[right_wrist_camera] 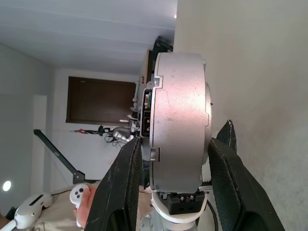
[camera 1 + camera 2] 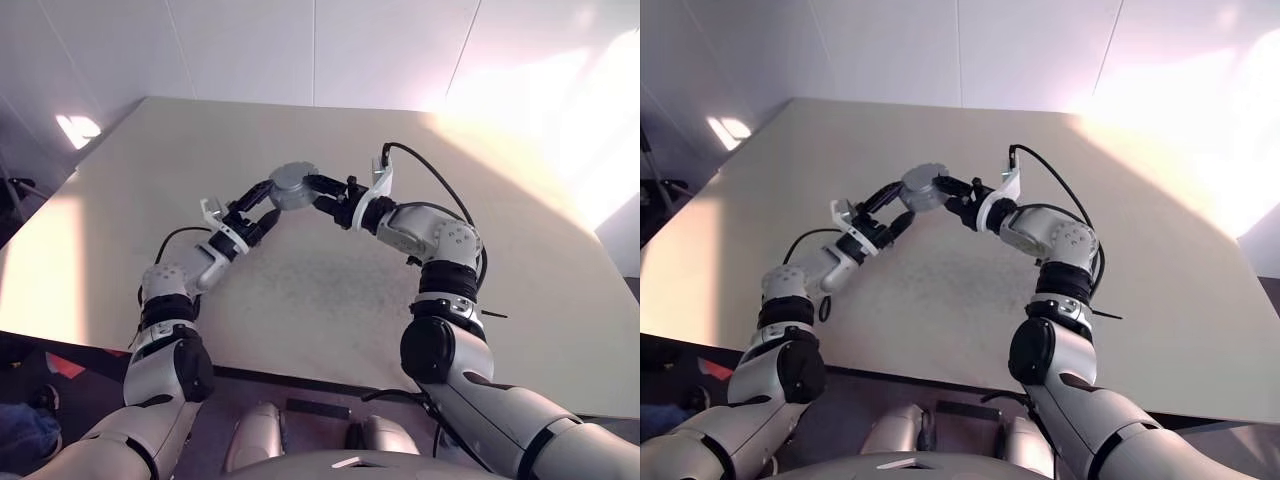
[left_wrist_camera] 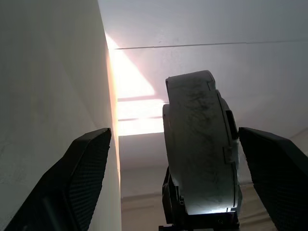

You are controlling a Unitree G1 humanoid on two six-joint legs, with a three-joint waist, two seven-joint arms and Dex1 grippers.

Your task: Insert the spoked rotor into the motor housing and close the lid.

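The motor housing (image 2: 293, 187), a short round grey cup, hangs above the beige table with my right gripper (image 1: 175, 185) shut on its two flat faces. One finger (image 1: 120, 187) presses each side. A flat pale grey face (image 2: 291, 177) tops it and looks like the lid seated on the housing. My left gripper (image 2: 262, 205) is open, and its fingers (image 3: 72, 183) stand wide on either side of the housing (image 3: 199, 149) without touching it. The spoked rotor is out of view.
The beige table (image 2: 330, 290) stretches wide under both arms, with its front edge close to me. Beyond the table the right wrist view shows a person's hand on a white controller (image 1: 79, 196) and a dark window.
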